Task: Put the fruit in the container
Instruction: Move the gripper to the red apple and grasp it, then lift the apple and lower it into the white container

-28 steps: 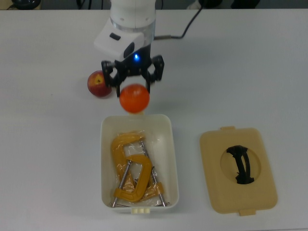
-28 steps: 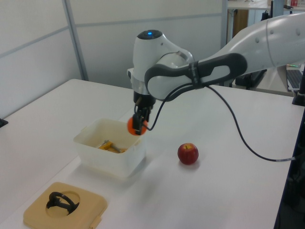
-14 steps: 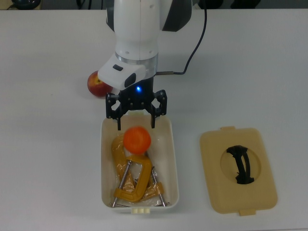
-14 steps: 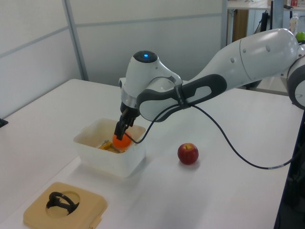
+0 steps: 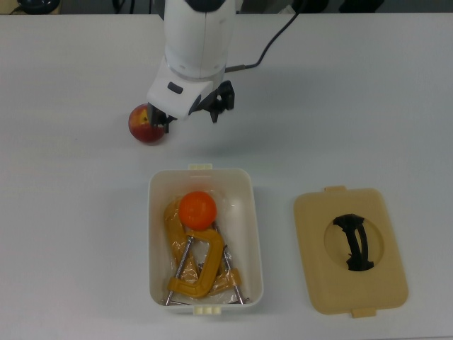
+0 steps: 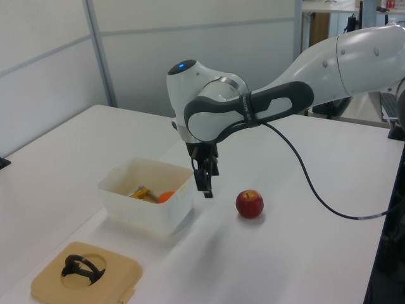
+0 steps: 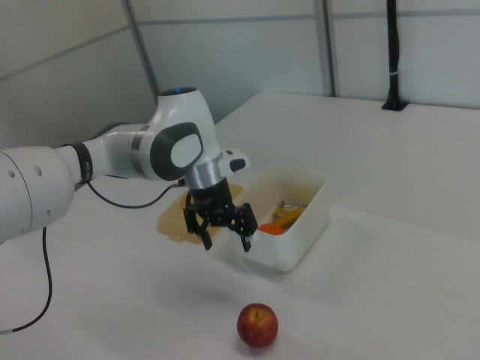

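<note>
The bright round orange fruit [image 5: 197,210] lies inside the white rectangular plastic container [image 5: 249,234] on yellow-orange metal clamps [image 5: 185,262], while the black two-finger gripper [image 7: 224,239], fingers spread and empty, hangs beside the dark red apple [image 5: 145,124] on the white table [image 5: 71,212].

Orange [image 5: 197,210] sits in the container [image 5: 250,234], on top of the clamps [image 5: 195,263], toward the end nearest the arm. Apple [image 5: 146,123] is on the table [image 5: 71,212] outside the box, beyond that end and off to the top view's left. Gripper [image 5: 191,115] hangs just beside the apple, between it and the box. Lid [image 5: 351,250] lies flat to the top view's right of the box.
</note>
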### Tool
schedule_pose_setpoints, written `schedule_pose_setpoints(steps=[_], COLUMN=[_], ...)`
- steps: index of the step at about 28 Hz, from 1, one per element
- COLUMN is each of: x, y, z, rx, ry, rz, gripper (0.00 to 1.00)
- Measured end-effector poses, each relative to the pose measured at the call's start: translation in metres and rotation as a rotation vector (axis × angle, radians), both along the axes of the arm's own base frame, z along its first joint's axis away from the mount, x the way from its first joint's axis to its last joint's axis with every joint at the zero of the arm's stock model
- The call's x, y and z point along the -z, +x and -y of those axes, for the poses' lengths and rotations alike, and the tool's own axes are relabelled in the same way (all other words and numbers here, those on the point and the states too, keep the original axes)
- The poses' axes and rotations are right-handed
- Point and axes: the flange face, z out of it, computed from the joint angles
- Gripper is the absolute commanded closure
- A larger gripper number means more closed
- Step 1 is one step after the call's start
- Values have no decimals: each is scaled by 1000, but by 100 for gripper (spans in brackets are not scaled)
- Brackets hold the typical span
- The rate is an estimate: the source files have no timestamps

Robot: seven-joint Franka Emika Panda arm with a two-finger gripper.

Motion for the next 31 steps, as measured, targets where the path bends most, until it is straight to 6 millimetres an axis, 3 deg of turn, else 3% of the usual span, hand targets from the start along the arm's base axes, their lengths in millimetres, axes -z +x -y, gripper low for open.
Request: schedule_pose_setpoints(steps=[7, 16, 24, 25, 26, 27, 29, 31], x=[46, 66, 110, 114, 119, 121, 122, 118], y=[-18, -27, -26, -27, -27, -27, -27, -27], z=[29, 91, 95, 95, 95, 95, 95, 96], rx=[-10, 3, -9, -12, -14, -15, -14, -11], ry=[0, 11, -3, -5, -5, -6, -6, -6], rz=[-125, -177, -215, -218, -220, -222, -223, -217], gripper=[0, 0, 0, 16, 39, 56, 65, 65])
